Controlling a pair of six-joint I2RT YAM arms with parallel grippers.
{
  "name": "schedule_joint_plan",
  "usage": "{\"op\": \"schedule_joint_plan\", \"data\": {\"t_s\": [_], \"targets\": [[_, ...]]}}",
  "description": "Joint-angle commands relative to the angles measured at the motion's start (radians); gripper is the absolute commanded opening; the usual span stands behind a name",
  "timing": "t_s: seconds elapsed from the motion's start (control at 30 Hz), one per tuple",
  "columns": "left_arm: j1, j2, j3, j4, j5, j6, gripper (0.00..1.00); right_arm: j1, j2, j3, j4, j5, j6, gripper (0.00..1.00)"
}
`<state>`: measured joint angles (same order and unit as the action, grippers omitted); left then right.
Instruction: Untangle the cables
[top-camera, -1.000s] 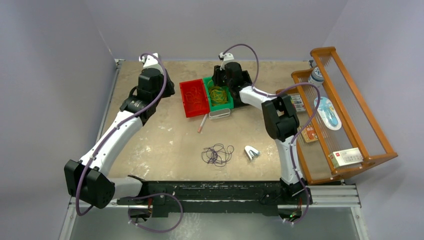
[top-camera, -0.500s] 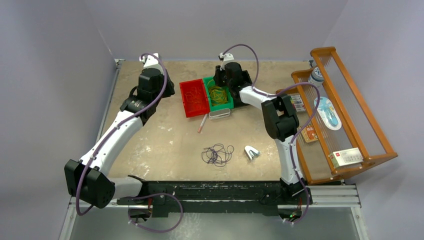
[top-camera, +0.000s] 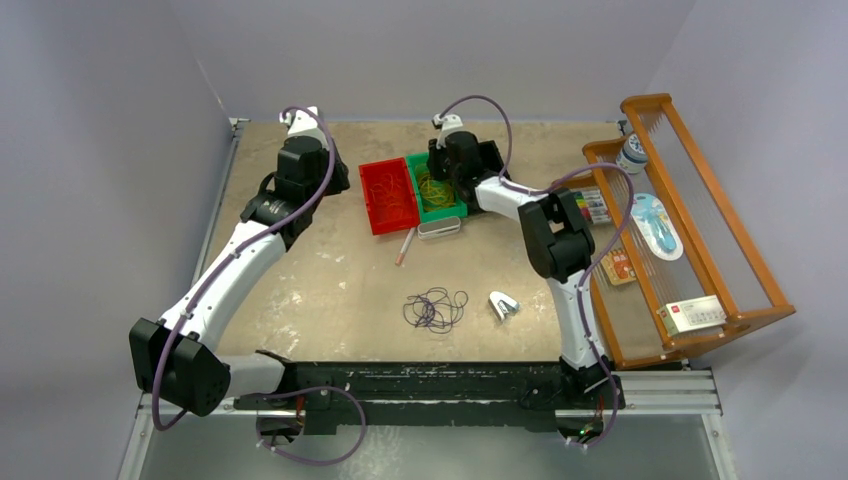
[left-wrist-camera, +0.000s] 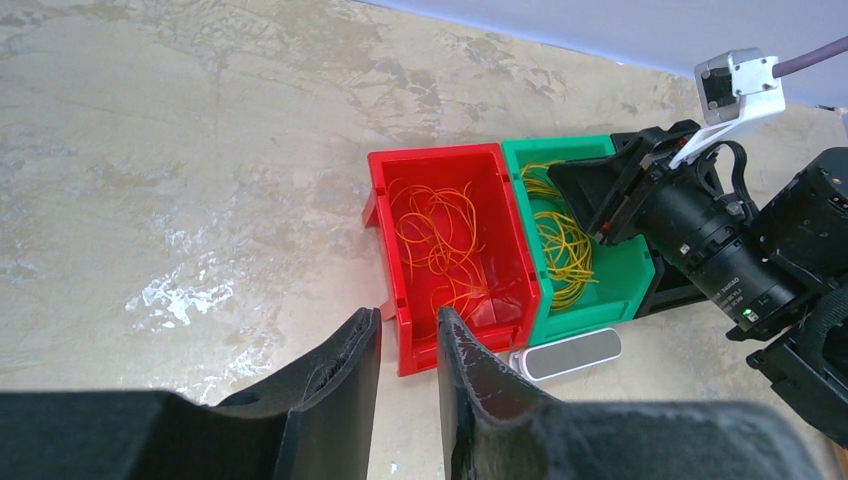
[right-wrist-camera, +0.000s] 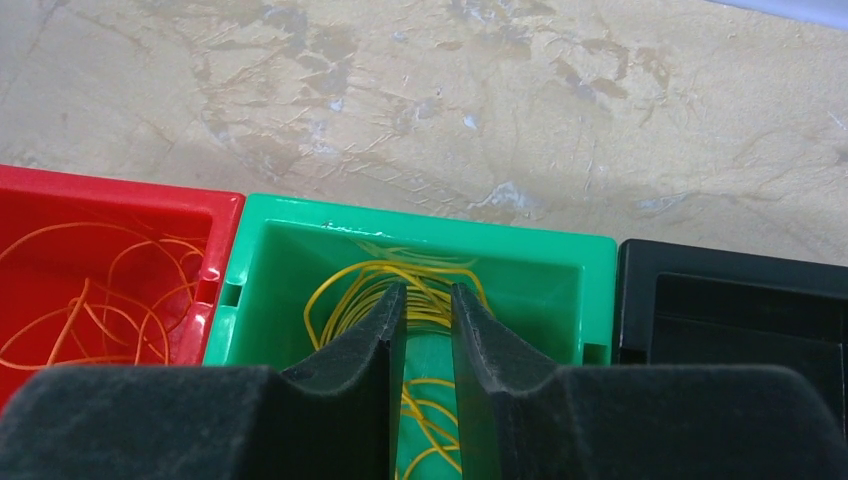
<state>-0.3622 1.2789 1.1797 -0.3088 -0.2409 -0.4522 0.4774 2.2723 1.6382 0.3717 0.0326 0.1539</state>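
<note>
Orange cables (top-camera: 392, 196) lie in the red bin (top-camera: 372, 205) and show in the left wrist view (left-wrist-camera: 440, 232). Yellow cables (top-camera: 434, 187) lie in the green bin (top-camera: 447, 209). A dark purple cable bundle (top-camera: 435, 308) lies loose on the table in front. My right gripper (right-wrist-camera: 428, 292) hangs low over the green bin (right-wrist-camera: 560, 290), jaws slightly apart, with the yellow cables (right-wrist-camera: 350, 292) just past its tips and nothing pinched. My left gripper (left-wrist-camera: 408, 318) is narrowly open and empty, above the table just left of the red bin (left-wrist-camera: 410, 335).
A black bin (right-wrist-camera: 740, 310) sits right of the green one. A flat silver case (top-camera: 439, 228) and a pen (top-camera: 405, 245) lie in front of the bins. A white stapler (top-camera: 503, 304) lies near the purple bundle. A wooden rack (top-camera: 700, 250) with small items stands on the right.
My right arm has moved slightly down, bringing its gripper lower over the green bin. The left arm and the cables have not moved.
</note>
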Motion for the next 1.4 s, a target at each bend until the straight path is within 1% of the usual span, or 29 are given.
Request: {"op": "schedule_joint_plan", "data": {"t_s": [0.0,0.23,0.33,0.43,0.53,0.63,0.77,0.9,0.97,1.03,1.07,1.23,1.37], "targets": [[0.005,-0.007,-0.005,0.032,-0.008,0.013,0.26,0.009,-0.001,-0.005,0.030,0.021,-0.024,0.26],[0.008,-0.012,-0.008,0.027,-0.015,0.016,0.26,0.009,-0.069,-0.013,0.049,-0.009,-0.030,0.32],[0.007,-0.012,-0.008,0.026,-0.020,0.014,0.26,0.008,-0.130,-0.041,0.075,-0.025,-0.037,0.38],[0.010,-0.011,-0.007,0.026,-0.012,0.000,0.33,0.008,-0.213,-0.107,0.125,-0.018,-0.046,0.44],[0.011,-0.003,-0.002,0.028,0.013,-0.005,0.35,0.008,-0.302,-0.173,0.151,0.007,-0.047,0.49],[0.012,-0.005,0.003,0.030,0.041,0.000,0.36,0.008,-0.401,-0.254,0.152,0.014,-0.040,0.50],[0.012,0.001,0.008,0.013,0.060,-0.005,0.37,0.008,-0.570,-0.399,0.126,-0.016,-0.014,0.50],[0.001,0.013,-0.009,0.002,0.159,-0.023,0.37,0.007,-0.702,-0.527,0.018,-0.036,0.023,0.49],[-0.055,0.015,-0.020,-0.010,0.161,-0.022,0.37,0.005,-0.767,-0.590,-0.032,-0.040,0.057,0.50],[-0.134,0.019,-0.030,-0.027,0.123,-0.022,0.37,0.003,-0.825,-0.653,-0.070,-0.048,0.093,0.50],[-0.164,0.026,-0.038,-0.030,0.126,-0.031,0.38,0.002,-0.853,-0.690,-0.083,-0.051,0.111,0.49],[-0.245,0.065,-0.128,0.014,0.274,-0.086,0.37,-0.005,-0.961,-0.900,-0.054,-0.019,0.205,0.50],[-0.354,0.092,-0.166,0.021,0.306,-0.074,0.39,-0.019,-0.991,-1.006,-0.005,0.001,0.260,0.50]]}}
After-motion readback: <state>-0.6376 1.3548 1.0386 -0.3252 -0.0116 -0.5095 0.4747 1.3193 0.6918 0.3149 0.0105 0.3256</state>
